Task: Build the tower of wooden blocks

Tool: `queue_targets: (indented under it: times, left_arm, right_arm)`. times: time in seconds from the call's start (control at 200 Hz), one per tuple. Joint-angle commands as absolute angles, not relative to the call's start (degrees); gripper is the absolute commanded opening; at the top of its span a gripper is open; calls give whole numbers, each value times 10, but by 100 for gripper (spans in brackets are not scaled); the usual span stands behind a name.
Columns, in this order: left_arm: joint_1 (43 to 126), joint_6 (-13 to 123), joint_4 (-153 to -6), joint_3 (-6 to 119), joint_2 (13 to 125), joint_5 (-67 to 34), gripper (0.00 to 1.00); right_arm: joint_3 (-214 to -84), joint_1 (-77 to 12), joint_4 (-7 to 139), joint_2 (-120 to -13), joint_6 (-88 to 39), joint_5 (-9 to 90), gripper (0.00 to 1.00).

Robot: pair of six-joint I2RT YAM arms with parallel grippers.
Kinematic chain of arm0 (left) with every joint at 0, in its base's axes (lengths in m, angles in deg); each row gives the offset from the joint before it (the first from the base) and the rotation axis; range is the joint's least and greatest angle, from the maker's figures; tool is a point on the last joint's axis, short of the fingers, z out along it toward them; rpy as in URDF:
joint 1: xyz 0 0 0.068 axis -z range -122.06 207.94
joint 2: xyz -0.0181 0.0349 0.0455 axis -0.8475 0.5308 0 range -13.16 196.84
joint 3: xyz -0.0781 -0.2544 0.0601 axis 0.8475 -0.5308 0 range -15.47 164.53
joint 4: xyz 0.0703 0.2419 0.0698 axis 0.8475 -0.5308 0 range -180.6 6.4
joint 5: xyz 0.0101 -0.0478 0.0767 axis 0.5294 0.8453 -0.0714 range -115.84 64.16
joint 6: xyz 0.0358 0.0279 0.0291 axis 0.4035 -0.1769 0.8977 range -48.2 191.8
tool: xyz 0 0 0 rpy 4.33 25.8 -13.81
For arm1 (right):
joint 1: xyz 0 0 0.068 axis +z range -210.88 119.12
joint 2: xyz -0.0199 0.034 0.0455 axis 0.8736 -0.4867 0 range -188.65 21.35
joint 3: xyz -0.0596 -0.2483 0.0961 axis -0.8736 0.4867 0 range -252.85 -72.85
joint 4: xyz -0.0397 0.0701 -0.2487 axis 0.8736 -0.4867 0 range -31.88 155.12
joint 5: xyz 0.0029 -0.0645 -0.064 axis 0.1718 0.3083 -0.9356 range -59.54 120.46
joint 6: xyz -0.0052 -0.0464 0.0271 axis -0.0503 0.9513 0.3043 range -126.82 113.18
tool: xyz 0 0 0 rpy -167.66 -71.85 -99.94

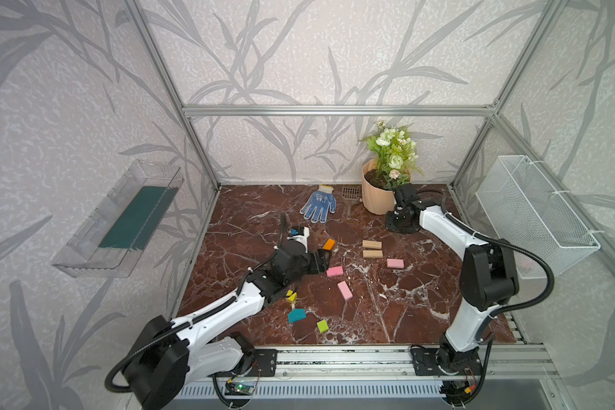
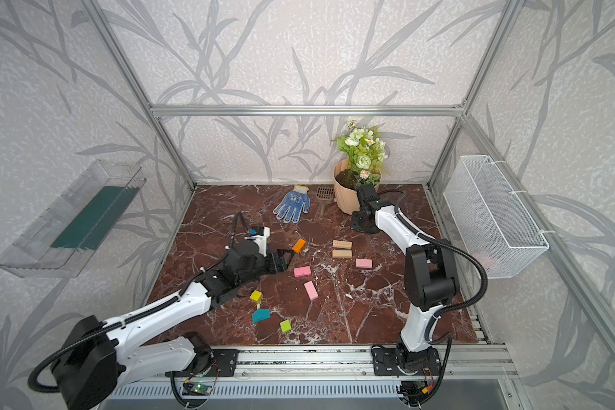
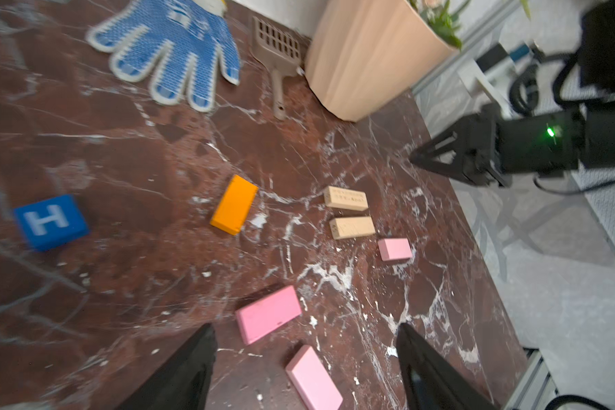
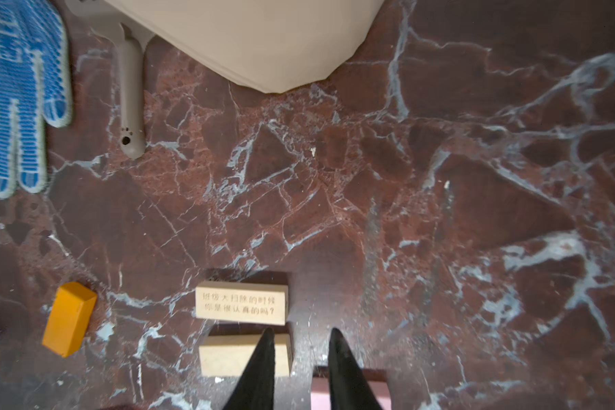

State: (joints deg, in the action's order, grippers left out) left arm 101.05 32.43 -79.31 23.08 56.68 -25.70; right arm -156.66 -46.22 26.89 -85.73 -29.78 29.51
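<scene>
Across the table (image 1: pixel 405 301), in both top views, wood blocks are lying loose and flat, so no tower is standing yet. Two tan blocks (image 1: pixel 371 244) are sitting side by side, and the left gripper (image 1: pixel 324 261) is hanging between the orange block (image 1: pixel 329 244) and a pink block (image 1: pixel 335 271).

From the left wrist, its fingers (image 3: pixel 185 372) are standing spread and empty, with that pink block (image 3: pixel 268 314) just ahead. Squaring the jaws to its long sides before lowering is looking wise.

From the right wrist, the right gripper (image 4: pixel 301 333) is showing its fingers nearly pressed together, pinching nothing, with a tan block (image 4: pixel 224 355) behind its tips.
</scene>
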Motion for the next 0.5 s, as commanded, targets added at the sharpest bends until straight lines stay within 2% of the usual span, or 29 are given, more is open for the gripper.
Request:
queue_targets:
  times: [0.0,0.255,0.38,0.495]
  left_arm:
    - [1073,338,-829,283,649,-330,79]
    - [1156,340,-884,446,843,-338,72]
    - [1168,333,-936,517,915,-348,67]
    - [1167,325,-947,543,956,-347,66]
  right_arm:
    - [-1605,-463,212,-893,-257,318,26]
    - [-1658,-460,201,-968,-243,324,25]
    - [-1683,-451,200,-999,-235,324,24]
    - [-1707,-442,198,-1023,-226,321,25]
